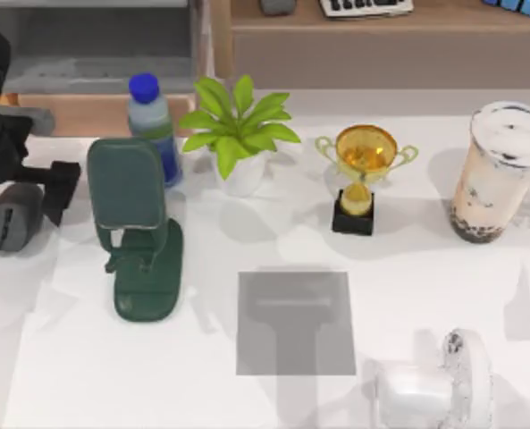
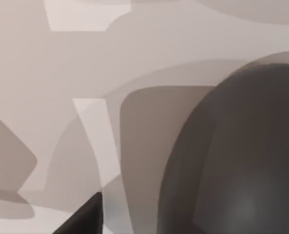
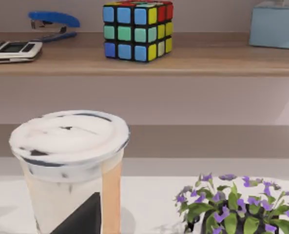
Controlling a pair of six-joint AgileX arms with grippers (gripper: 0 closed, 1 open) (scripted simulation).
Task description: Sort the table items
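Left tool (image 1: 32, 192) at surface's left edge over computer mouse (image 1: 12, 217); finger state untellable. Centre before closing.

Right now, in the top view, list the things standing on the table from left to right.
Mouse → green phone stand → water bottle → potted plant → trophy → milk-tea cup.
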